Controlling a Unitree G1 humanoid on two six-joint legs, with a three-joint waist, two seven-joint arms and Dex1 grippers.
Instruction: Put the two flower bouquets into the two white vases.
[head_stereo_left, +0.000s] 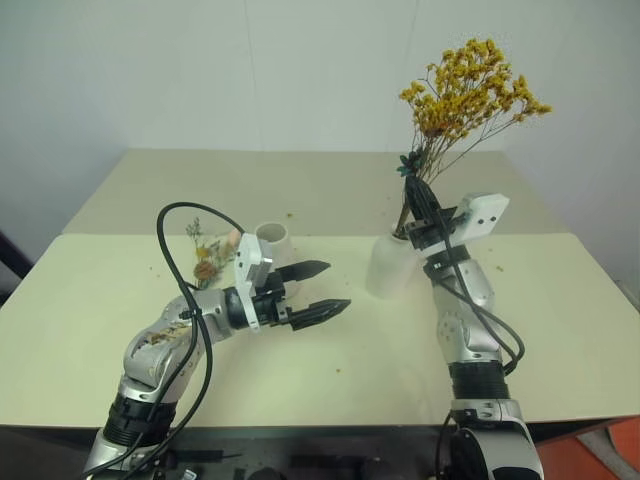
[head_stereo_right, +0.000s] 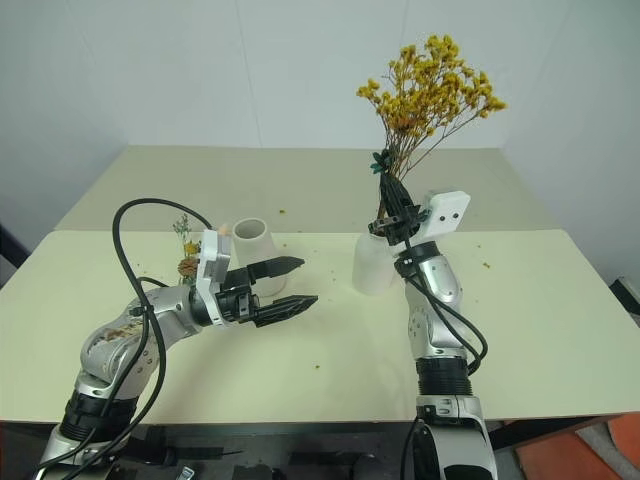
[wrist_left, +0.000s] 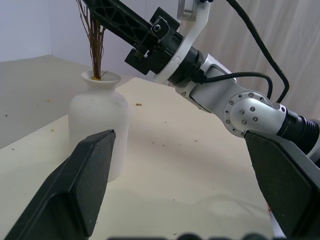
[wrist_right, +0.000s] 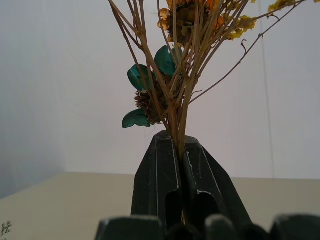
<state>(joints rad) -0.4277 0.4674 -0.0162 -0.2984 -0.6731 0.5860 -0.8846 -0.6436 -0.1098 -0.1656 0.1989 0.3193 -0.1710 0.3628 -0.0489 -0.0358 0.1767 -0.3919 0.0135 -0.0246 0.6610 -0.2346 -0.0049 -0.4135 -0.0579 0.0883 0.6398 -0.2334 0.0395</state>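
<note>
The yellow bouquet (head_stereo_left: 470, 92) is a bushy head of small mustard-yellow blooms fanning out on thin brown stems, with a few teal leaves and a brown seed head low in the bunch. The right hand (head_stereo_left: 420, 195) is pinched tight on those stems just above the rounded vase (head_stereo_left: 391, 265), and the stem ends sit in its narrow flared mouth. That vase is matte white and stands on the pale worktop (head_stereo_left: 560, 330). The cone vase (head_stereo_left: 272, 241), also white with a wide mouth, stands further left. Beside it the sparse bouquet (head_stereo_left: 205, 255) lies flat, grey-green with a brown head and pink plume. The left hand (head_stereo_left: 322, 288) hovers spread wide and empty, pointing at the rounded vase.
</note>
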